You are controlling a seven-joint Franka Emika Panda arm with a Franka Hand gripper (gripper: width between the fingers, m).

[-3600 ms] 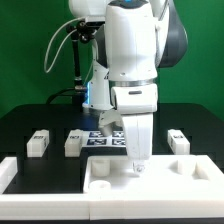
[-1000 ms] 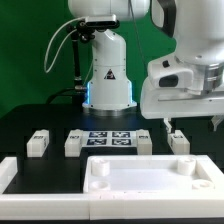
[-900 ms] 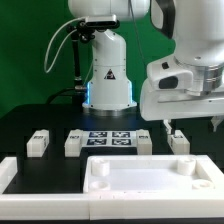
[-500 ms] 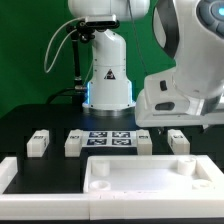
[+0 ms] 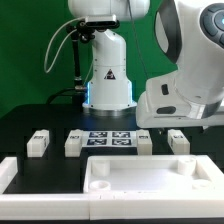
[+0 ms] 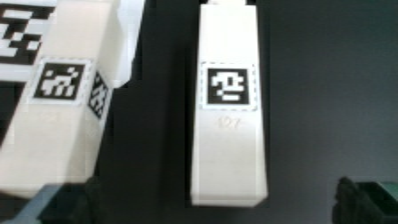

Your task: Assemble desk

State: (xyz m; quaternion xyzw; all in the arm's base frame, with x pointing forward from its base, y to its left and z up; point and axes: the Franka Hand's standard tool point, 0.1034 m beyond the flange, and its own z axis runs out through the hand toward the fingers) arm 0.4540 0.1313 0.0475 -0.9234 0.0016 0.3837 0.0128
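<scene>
The desk's white rimmed tabletop [image 5: 140,176] lies at the front of the black table. Four short white legs lie in a row behind it: two on the exterior view's left [image 5: 38,143] [image 5: 74,143] and two on its right [image 5: 143,140] [image 5: 179,141]. My gripper [image 5: 176,124] hangs low over the rightmost leg. In the wrist view that tagged leg [image 6: 228,100] lies lengthwise under my gripper [image 6: 214,205]. One end of the leg sits between the dark fingertips [image 6: 374,200], with a gap on each side. The jaws are open and hold nothing. A neighbouring leg [image 6: 63,90] lies beside it.
The marker board [image 5: 110,138] [image 6: 18,30] lies flat between the two pairs of legs. White rails [image 5: 8,172] edge the table at the front corners. The robot's base [image 5: 108,80] stands behind the marker board.
The arm has left the tabletop, swung to the exterior view's right and is now over the rightmost leg. The jaws have stayed open; no part has moved.
</scene>
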